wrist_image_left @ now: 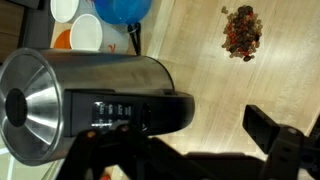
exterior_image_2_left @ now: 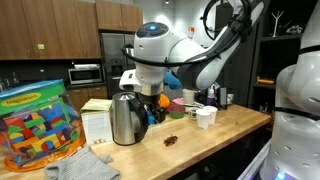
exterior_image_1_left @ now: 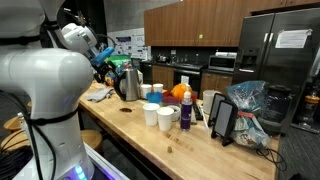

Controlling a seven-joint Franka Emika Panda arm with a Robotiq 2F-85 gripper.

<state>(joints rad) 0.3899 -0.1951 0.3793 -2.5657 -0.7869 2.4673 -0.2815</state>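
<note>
- Your gripper hangs beside the steel kettle, with its fingers spread wide by the black handle (not clamped on it).
- The kettle stands upright on the wooden counter, near some crumbs.

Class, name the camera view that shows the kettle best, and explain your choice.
The wrist view: the kettle fills much of the frame, with its steel body and black handle seen close up. In both exterior views it stands upright but looks small.

Kitchen: wooden cabinets, steel fridge, butcher-block counter, perhaps a microwave.
</note>
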